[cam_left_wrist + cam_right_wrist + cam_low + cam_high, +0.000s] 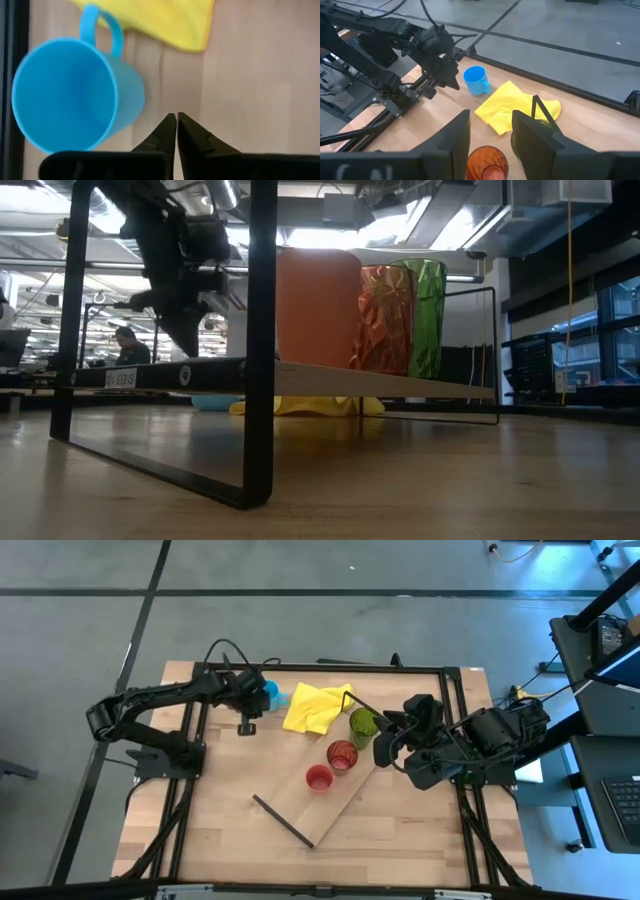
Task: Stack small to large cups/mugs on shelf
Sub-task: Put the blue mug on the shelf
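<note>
The blue handled mug (269, 694) (75, 95) stands upright on the table near the far edge, its handle toward the yellow cloth. My left gripper (176, 122) (254, 703) hovers shut just beside it, apart from its wall. The green tumbler (363, 724), the dark red glass (342, 755) and the smaller red cup (319, 778) stand in a row on the shelf (330, 805), which lies slantwise on its black bars. My right gripper (490, 131) (386, 746) is open, high up and to the right of the tumbler.
A yellow cloth (316, 707) lies crumpled between the mug and the shelf's far end. In the low view the shelf (400, 385) sits raised on a black bar frame (262, 340). Black frame rails (190, 790) run along the table's left and right sides.
</note>
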